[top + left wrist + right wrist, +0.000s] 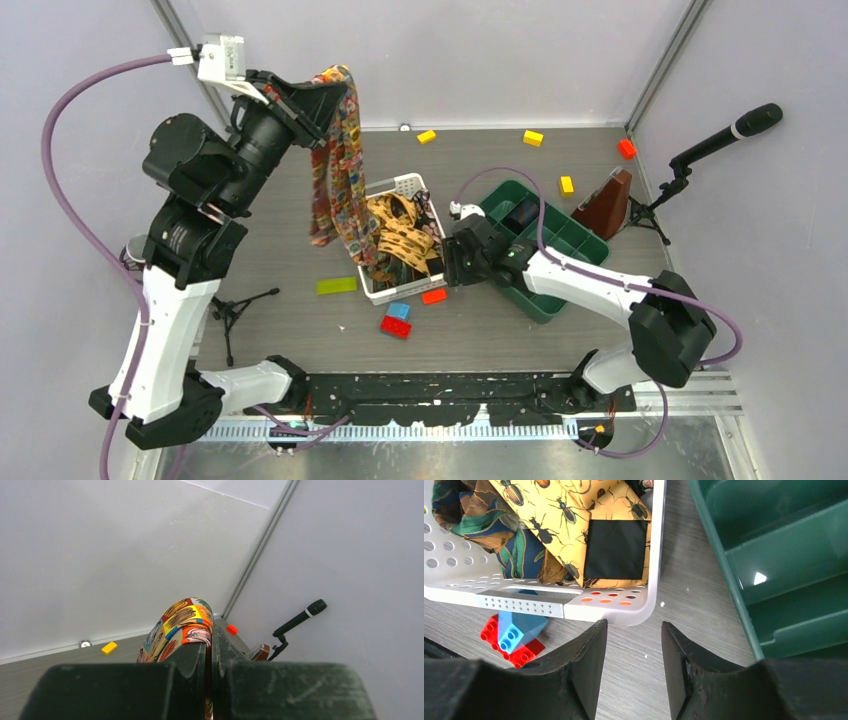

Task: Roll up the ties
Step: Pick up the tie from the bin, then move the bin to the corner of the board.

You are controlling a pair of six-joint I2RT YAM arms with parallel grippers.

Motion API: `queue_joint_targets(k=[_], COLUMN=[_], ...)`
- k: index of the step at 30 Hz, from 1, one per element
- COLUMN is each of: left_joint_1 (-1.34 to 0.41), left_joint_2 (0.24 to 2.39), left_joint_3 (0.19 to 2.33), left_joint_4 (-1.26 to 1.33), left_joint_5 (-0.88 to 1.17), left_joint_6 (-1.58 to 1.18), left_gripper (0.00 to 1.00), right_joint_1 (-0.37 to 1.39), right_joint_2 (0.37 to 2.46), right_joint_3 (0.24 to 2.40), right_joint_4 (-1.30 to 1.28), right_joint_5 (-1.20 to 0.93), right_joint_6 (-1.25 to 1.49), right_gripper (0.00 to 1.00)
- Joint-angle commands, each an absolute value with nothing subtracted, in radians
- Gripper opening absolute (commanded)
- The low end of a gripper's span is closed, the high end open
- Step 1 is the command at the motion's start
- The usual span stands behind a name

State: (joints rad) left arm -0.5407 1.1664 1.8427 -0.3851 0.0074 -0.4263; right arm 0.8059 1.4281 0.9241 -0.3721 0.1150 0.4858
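Left claw was clamped on the colourful tie dangling below it. Right claw stood apart, empty, basket corner just ahead. I'd say you needed the tail clear first.

No readable text, number, brand or sign in any view. Black square patch on yellow beetle-print tie, in white basket at centre: plain, no lettering visible. Patchwork-print tie hanging far left: drawn figures only, no letters made out. Studs of blue block, near side of basket: any mark too small to read.
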Motion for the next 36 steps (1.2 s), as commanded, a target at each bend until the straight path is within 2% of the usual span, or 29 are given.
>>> queue_joint_targets(k=[1, 8, 12, 16, 19, 21, 23, 26, 32, 36], left_joint_1=[-0.537, -0.537, -0.537, -0.537, -0.537, -0.537, -0.538, -0.537, -0.537, -0.537], left_joint_2=[1.119, 1.066, 1.036, 1.015, 1.003, 0.998, 0.992, 0.975, 0.988, 0.998], left_joint_3=[1.852, 1.848, 1.850, 1.845, 1.829, 1.823, 1.814, 1.780, 1.739, 1.706], left_joint_4=[-0.405, -0.438, -0.460, -0.470, -0.469, -0.472, -0.469, -0.443, -0.417, -0.390], left_joint_5=[-0.062, -0.127, -0.162, -0.178, -0.183, -0.188, -0.199, -0.207, -0.196, -0.187], left_joint_6=[-0.359, -0.312, -0.299, -0.298, -0.295, -0.289, -0.282, -0.278, -0.286, -0.297], left_gripper=[0.00, 0.00, 0.00, 0.00, 0.00, 0.00, 0.00, 0.00, 0.00, 0.00], right_joint_1=[0.804, 0.804, 0.804, 0.810, 0.813, 0.813, 0.810, 0.793, 0.732, 0.662], right_joint_2=[1.539, 1.814, 2.032, 2.279, 2.328, 2.289, 2.188, 1.970, 1.679, 1.495], right_joint_3=[0.959, 1.150, 1.427, 1.746, 1.854, 1.853, 1.771, 1.598, 1.512, 1.383], right_joint_4=[-0.358, -0.196, -0.107, -0.069, 0.039, 0.096, 0.132, 0.101, -0.408, -0.695], right_joint_5=[0.148, 0.090, 0.043, -0.100, -0.318, -0.357, -0.311, -0.118, 0.329, 0.442], right_joint_6=[0.455, 0.421, 0.392, 0.359, 0.316, 0.295, 0.282, 0.278, 0.398, 0.559], right_gripper=[0.49, 0.50, 0.50, 0.58, 0.66, 0.69, 0.71, 0.75, 0.79, 0.82])
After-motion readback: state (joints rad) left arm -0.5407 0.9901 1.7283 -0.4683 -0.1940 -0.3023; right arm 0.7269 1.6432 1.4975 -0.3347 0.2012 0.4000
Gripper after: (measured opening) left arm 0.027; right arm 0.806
